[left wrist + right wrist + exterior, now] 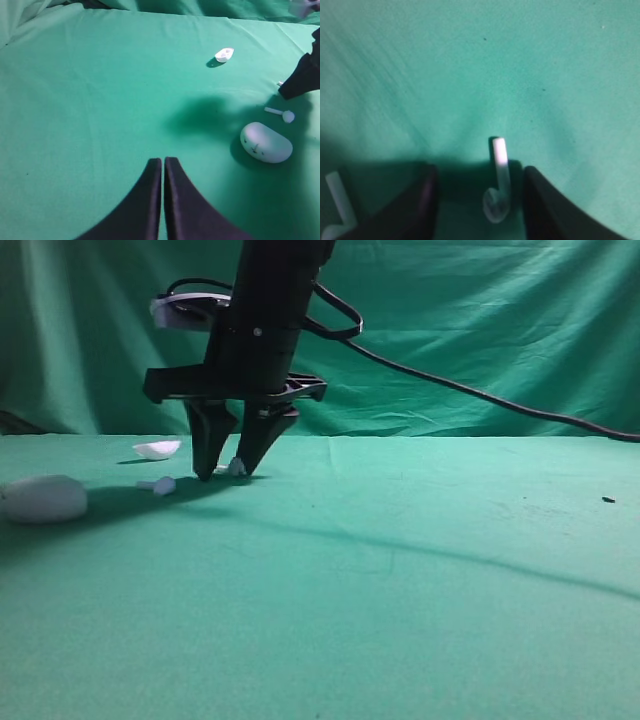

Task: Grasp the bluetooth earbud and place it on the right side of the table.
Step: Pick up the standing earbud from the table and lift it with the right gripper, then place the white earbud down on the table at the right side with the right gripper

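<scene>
Right gripper: jaws parted, straddling a smooth white bluetooth earbud without gripping; earbud is lying on matte green cloth table. Left gripper: closed, empty.

A green cloth backdrop hangs behind the scene in soft vertical folds, its shade darker toward the left and slightly lighter toward the right. It meets the surface along a straight horizontal line across the exterior view. The surface is covered in matching green cloth, mostly smooth, with faint creases running across it and a few small dark specks, one near the right edge. Light falls from above and in front, casting soft, long dark shadows that stretch diagonally over the cloth. No walls, windows or floor show beyond the green fabric.
</scene>
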Robot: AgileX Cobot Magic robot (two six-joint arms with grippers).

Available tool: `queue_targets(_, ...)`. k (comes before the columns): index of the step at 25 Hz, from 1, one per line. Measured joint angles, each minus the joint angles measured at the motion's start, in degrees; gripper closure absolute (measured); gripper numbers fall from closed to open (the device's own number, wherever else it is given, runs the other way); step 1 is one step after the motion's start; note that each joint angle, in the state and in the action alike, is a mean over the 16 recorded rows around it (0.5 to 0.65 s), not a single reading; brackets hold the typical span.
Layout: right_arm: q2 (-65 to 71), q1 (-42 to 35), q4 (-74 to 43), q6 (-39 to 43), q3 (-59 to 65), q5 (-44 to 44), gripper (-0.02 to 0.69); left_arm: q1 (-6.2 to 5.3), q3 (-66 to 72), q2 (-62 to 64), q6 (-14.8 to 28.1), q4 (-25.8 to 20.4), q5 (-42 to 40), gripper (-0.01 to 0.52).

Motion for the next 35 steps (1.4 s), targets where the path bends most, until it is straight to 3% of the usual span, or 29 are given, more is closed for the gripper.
queue_targets(11, -0.65, -0.25, 0.04, 1.05, -0.23, 1.28, 0.580, 0.00, 0.00, 0.00, 0.00, 0.00, 0.00, 0.514)
queue_targets(27, -19.34, -10.07, -0.78, 5.69, 1.06, 14.65, 0.585, 0.00, 0.00, 0.00, 0.00, 0.00, 0.00, 0.514)
queue_targets(35, -34.66, -17.58, -2.26, 8.93, 13.54, 16.56, 0.585, 0.00, 0.00, 0.00, 0.00, 0.00, 0.00, 0.514)
